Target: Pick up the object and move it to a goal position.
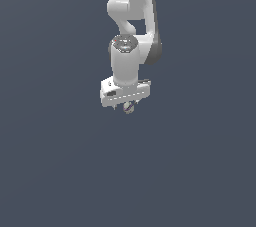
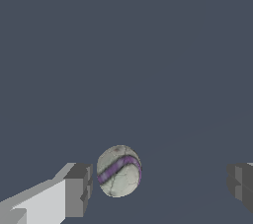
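The object [image 2: 119,170] is a small roundish grey-white ball with a purple streak across it. In the wrist view it sits between my two grey fingers, close beside one finger [image 2: 79,189] and far from the other [image 2: 240,183]. My gripper [image 2: 160,186] is open, its jaws much wider apart than the ball. In the exterior view the white gripper block hangs from the arm, and the object [image 1: 130,107] shows just under it, with my gripper [image 1: 126,105] still above it.
A plain dark blue-grey surface fills both views. The white arm [image 1: 131,16] rises behind the gripper toward the top of the exterior view.
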Tool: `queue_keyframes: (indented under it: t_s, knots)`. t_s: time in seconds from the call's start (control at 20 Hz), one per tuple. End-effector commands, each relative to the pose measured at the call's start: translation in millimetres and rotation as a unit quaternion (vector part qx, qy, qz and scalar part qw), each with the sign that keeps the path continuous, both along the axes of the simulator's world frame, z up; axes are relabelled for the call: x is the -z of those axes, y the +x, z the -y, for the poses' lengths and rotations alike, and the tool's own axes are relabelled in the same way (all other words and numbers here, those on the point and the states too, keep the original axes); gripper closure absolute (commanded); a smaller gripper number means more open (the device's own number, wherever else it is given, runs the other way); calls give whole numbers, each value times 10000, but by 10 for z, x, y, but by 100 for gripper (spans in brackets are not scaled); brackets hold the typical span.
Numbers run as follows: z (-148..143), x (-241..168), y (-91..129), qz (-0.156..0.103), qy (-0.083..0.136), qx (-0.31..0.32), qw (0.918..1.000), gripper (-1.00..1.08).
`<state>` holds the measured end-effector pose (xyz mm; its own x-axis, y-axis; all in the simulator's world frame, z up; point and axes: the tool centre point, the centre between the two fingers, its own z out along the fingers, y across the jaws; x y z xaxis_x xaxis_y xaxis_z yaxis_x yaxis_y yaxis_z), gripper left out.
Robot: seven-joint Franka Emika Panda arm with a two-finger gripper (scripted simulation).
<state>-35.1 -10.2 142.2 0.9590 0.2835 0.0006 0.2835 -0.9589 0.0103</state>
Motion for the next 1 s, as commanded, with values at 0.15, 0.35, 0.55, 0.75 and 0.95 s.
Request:
queue_keyframes:
  t_s: [0.15, 0.35, 0.55, 0.75, 0.95]
  knots:
    - [-30, 186, -174, -13, 5, -776, 9970, -92]
    - [-56, 311, -305, -21, 13, -1329, 9911, -92]
    - [-79, 410, -418, -26, 23, -1784, 9839, -92]
    - [-97, 482, -505, -28, 32, -2124, 9772, -92]
    - [-110, 528, -564, -29, 39, -2350, 9720, -92]
